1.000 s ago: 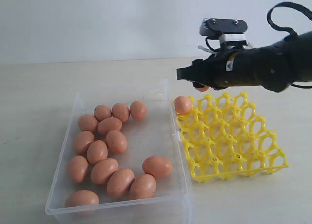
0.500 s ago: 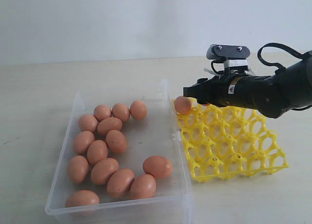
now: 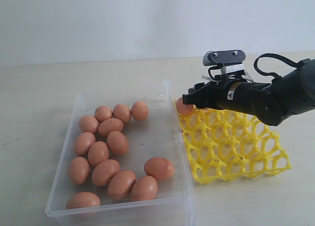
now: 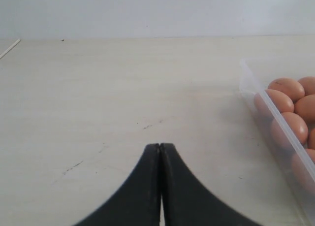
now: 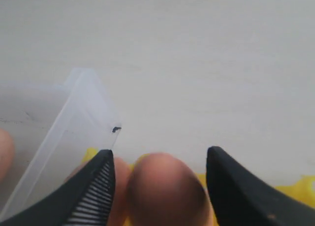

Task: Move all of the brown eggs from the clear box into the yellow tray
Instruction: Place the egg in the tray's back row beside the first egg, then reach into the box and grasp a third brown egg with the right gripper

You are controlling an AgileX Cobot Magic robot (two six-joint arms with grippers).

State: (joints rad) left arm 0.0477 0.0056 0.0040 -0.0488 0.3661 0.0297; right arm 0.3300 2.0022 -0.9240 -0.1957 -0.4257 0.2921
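Several brown eggs (image 3: 110, 126) lie in the clear box (image 3: 65, 146) on the left. To its right sits the yellow tray (image 3: 236, 147). My right gripper (image 3: 189, 99) is low over the tray's far left corner. In the right wrist view its fingers (image 5: 93, 186) stand apart around one egg (image 5: 165, 191), with a gap on one side, so the right gripper (image 5: 160, 152) is open. A second egg (image 5: 120, 186) sits in the corner cell beside it, half hidden in the exterior view. My left gripper (image 4: 160, 146) is shut and empty over bare table beside the box.
The box wall (image 5: 59, 122) and its small latch tab (image 3: 175, 137) lie just beside the tray corner. Most tray cells (image 3: 246, 157) hold nothing. Pale tabletop (image 3: 39, 88) surrounds both containers.
My right gripper has come down and slightly left onto the tray's far left corner, carrying an egg, and its fingers have spread wider. The eggs in the box have not moved.
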